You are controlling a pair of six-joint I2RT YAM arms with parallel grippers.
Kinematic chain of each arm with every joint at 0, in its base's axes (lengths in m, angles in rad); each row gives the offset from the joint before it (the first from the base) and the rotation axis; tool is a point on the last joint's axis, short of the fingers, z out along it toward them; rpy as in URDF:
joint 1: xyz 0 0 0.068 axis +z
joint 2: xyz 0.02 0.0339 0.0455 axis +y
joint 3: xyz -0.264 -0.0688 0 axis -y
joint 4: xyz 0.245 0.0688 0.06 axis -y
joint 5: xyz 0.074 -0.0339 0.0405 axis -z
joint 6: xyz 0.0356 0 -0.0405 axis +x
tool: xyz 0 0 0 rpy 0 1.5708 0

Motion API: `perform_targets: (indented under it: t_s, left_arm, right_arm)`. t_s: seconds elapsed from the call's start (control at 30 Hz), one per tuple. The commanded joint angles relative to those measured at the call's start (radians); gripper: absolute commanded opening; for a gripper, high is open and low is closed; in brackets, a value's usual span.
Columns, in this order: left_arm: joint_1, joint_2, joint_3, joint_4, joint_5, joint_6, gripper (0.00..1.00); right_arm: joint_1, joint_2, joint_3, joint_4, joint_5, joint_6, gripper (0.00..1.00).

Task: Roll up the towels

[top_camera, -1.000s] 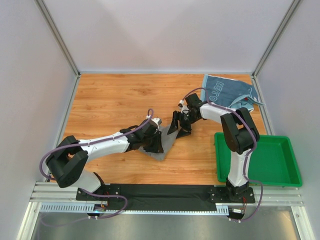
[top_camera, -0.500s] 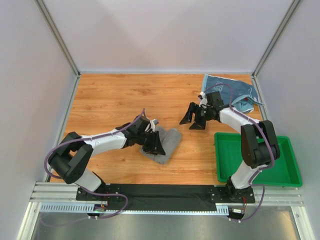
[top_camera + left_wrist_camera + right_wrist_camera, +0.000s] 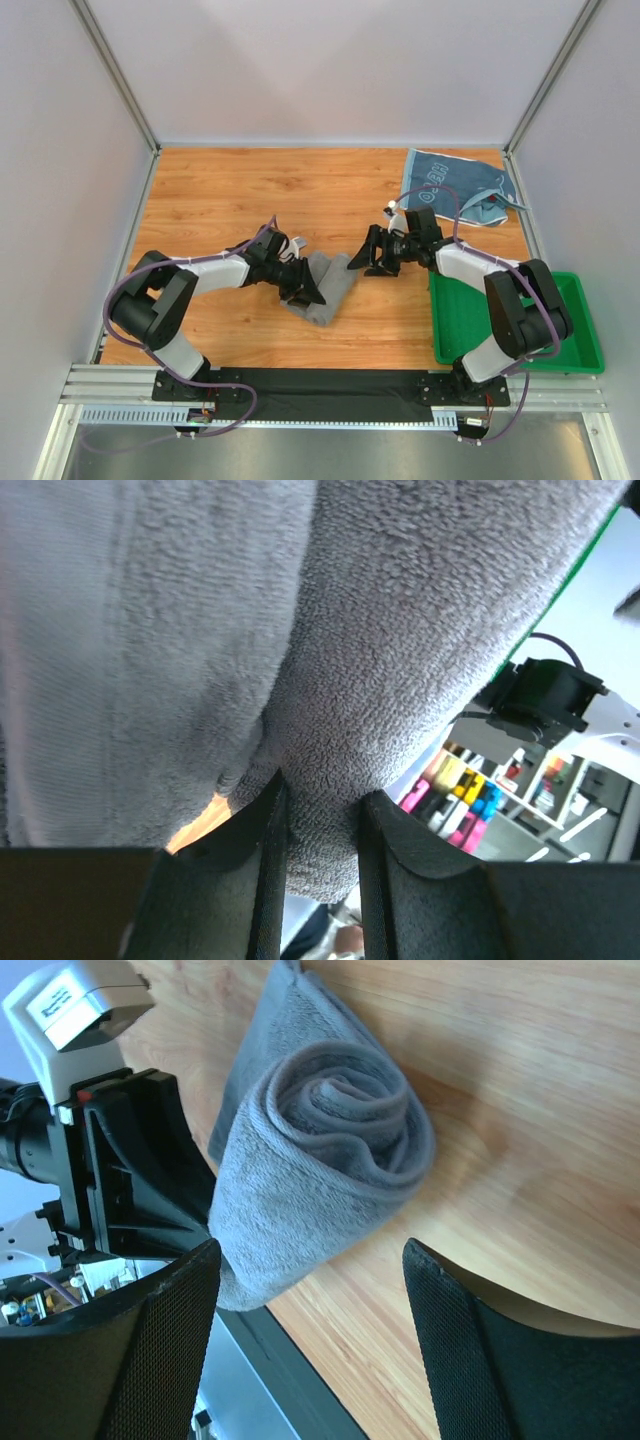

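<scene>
Overhead view of a wooden table (image 3: 220,190) with two robot arms reaching in from its near edge. A grey towel (image 3: 336,280) lies near the middle of the table as a short, thick bundle. The left gripper (image 3: 308,290) is at the bundle's left side, and the right gripper (image 3: 370,256) sits just beside its far right end. A blue towel (image 3: 455,185) with white lettering lies loosely spread in the far right corner, well apart from both grippers.

From above, the winding of the bundle does not show; the right wrist camera shows it. There the grey towel (image 3: 330,1130) faces the lens end-on, lying on the wood with its layers wound in a clear spiral. The right gripper (image 3: 310,1255) is spread wide and holds nothing. Its mesh-textured fingers (image 3: 165,1350) stand at either side of the frame with the roll just ahead of them (whether one finger brushes the cloth cannot be told). The left gripper (image 3: 115,1160) shows against the roll's left side.

Only the left wrist camera shows the grip. The left gripper (image 3: 320,845) pinches a fold of the grey towel (image 3: 420,630) between its two dark fingers (image 3: 262,865), and cloth fills most of the frame.

A green tray (image 3: 570,310) sits at the front right of the table. The right arm crosses above its left part, and both towels lie outside it on the wood.
</scene>
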Motion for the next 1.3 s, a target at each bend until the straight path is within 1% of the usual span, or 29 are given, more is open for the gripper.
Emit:
perform_targets:
  t_s: [0.0, 0.1, 0.23, 0.33, 0.47, 0.63, 0.73, 0.77, 0.83, 0.87, 0.9, 0.93, 0.97, 1.07, 1.13, 1.17, 1.2, 1.27]
  left_arm:
    - [0.023, 0.051, 0.002, -0.098, -0.034, 0.016, 0.00]
    - [0.029, 0.069, 0.018, -0.117, -0.031, 0.033, 0.00]
    - [0.041, 0.091, 0.026, -0.118, -0.015, 0.046, 0.00]
    - [0.051, 0.109, 0.036, -0.120, 0.007, 0.053, 0.00]
    - [0.057, 0.120, 0.052, -0.143, 0.000, 0.075, 0.00]
    - [0.058, 0.134, 0.049, -0.121, 0.017, 0.073, 0.00]
    - [0.058, 0.131, 0.042, -0.110, 0.017, 0.073, 0.00]
    - [0.058, 0.123, 0.042, -0.112, 0.012, 0.076, 0.01]
    - [0.058, 0.109, 0.049, -0.141, -0.018, 0.087, 0.04]
    - [0.057, 0.093, 0.067, -0.168, -0.040, 0.099, 0.09]
    - [0.057, 0.083, 0.075, -0.223, -0.092, 0.128, 0.11]
    - [0.057, 0.063, 0.084, -0.251, -0.116, 0.142, 0.14]
    - [0.057, 0.051, 0.101, -0.273, -0.139, 0.153, 0.20]
    - [0.054, 0.013, 0.127, -0.345, -0.205, 0.191, 0.30]
    - [0.040, -0.018, 0.144, -0.391, -0.264, 0.217, 0.34]
    - [0.029, -0.030, 0.169, -0.408, -0.285, 0.231, 0.35]
    - [0.014, -0.041, 0.188, -0.429, -0.348, 0.243, 0.35]
    - [-0.035, -0.069, 0.241, -0.506, -0.418, 0.271, 0.36]
  right_arm:
    - [0.058, 0.032, -0.001, 0.143, -0.016, 0.014, 0.75]
    - [0.090, 0.057, -0.004, 0.181, -0.011, 0.028, 0.77]
    - [0.118, 0.098, 0.011, 0.187, -0.005, 0.037, 0.77]
    - [0.130, 0.121, 0.019, 0.180, 0.003, 0.034, 0.77]
    - [0.144, 0.135, 0.037, 0.129, 0.023, 0.012, 0.77]
    - [0.162, 0.143, 0.046, 0.123, 0.038, 0.011, 0.76]
    - [0.178, 0.161, 0.056, 0.127, 0.049, 0.020, 0.67]
    - [0.184, 0.167, 0.056, 0.132, 0.052, 0.023, 0.54]
    - [0.188, 0.175, 0.059, 0.129, 0.061, 0.031, 0.38]
    - [0.194, 0.179, 0.062, 0.115, 0.075, 0.032, 0.28]
    - [0.196, 0.183, 0.069, 0.106, 0.080, 0.031, 0.25]
    - [0.196, 0.184, 0.074, 0.098, 0.084, 0.031, 0.19]
    - [0.199, 0.183, 0.077, 0.095, 0.093, 0.031, 0.17]
    - [0.202, 0.181, 0.093, 0.037, 0.113, 0.026, 0.14]
    - [0.205, 0.186, 0.103, 0.025, 0.121, 0.026, 0.14]
    - [0.205, 0.189, 0.108, 0.012, 0.124, 0.028, 0.14]
    - [0.205, 0.192, 0.111, 0.009, 0.126, 0.029, 0.14]
    - [0.211, 0.199, 0.119, -0.003, 0.129, 0.034, 0.14]
